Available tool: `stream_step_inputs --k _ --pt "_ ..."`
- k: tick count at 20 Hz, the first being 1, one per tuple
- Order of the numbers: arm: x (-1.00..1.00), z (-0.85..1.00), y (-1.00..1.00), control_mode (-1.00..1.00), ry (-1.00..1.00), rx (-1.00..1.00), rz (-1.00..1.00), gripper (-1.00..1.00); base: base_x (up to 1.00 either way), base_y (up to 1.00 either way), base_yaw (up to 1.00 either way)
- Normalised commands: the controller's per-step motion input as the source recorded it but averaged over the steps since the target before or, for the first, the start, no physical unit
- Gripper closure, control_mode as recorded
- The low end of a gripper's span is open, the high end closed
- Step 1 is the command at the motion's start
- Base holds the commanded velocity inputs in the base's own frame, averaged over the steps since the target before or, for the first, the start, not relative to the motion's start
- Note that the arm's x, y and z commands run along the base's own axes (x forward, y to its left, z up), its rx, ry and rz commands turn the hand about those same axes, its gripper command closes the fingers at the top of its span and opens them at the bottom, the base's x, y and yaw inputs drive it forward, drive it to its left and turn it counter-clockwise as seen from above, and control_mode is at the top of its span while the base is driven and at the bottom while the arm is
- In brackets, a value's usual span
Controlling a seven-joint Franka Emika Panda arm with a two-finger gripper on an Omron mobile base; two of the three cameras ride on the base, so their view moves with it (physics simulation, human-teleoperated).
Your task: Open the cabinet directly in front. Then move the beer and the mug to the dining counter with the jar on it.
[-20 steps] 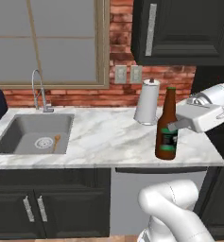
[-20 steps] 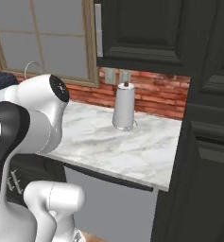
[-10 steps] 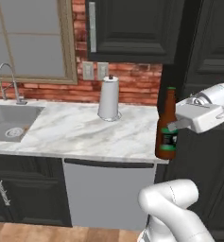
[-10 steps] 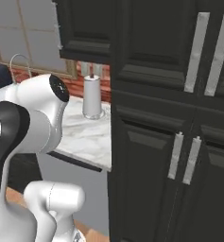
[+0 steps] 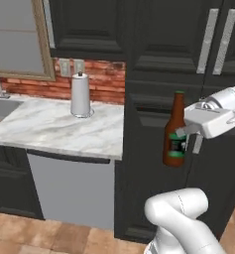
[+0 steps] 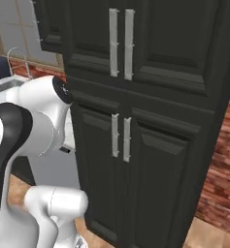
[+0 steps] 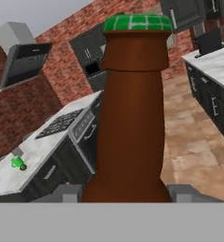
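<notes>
**Bottle in transit past the tall black cupboards**

Black cabinetry point(image 5: 153, 69) fronts the robot in both base views, so the load is plainly being carried, not set down. Nearest in the left base view, the white two-finger gripper point(image 5: 184, 133) is clamped on the slim brown glass beer bottle point(image 5: 175, 130), grasping it around the labelled body. The bottle hangs upright in the air, clear of every surface, its green cap on top; holding it vertical keeps it steady while the base drives. In the hand view the same bottle point(image 7: 132, 118) rises between the two finger tips, its neck straight along the camera's line.

Beyond the bottle, in the hand view, lies a long white-grey marble dining counter point(image 7: 33, 156) on a black base with an inset black gas cooktop point(image 7: 59, 124). On its near end stands a small bright green mug point(image 7: 17, 162), with a small grey object just beside it that is too small to name. I judge this counter to be the goal, and the mug already there, so the bottle is the last piece to deliver.

Farther back in the left base view, a white paper-towel roll point(image 5: 80, 94) stands on the marble worktop point(image 5: 54, 130) against the brick wall.

Counted: one bottle, one mug, one roll, two pairs of silver bar handles point(image 6: 120, 42) on the tall cupboard.
</notes>
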Motion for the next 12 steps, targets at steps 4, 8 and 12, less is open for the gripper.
stream_step_inputs --k 4,8,12 --pt "0.0 0.0 0.0 1.0 0.0 0.0 0.0 1.0 -1.0 -0.14 0.17" --pt "0.0 0.0 0.0 1.0 0.0 0.0 0.0 1.0 -1.0 0.49 0.31" --pt "0.0 0.0 0.0 1.0 0.0 0.0 0.0 1.0 -0.92 0.26 0.66"
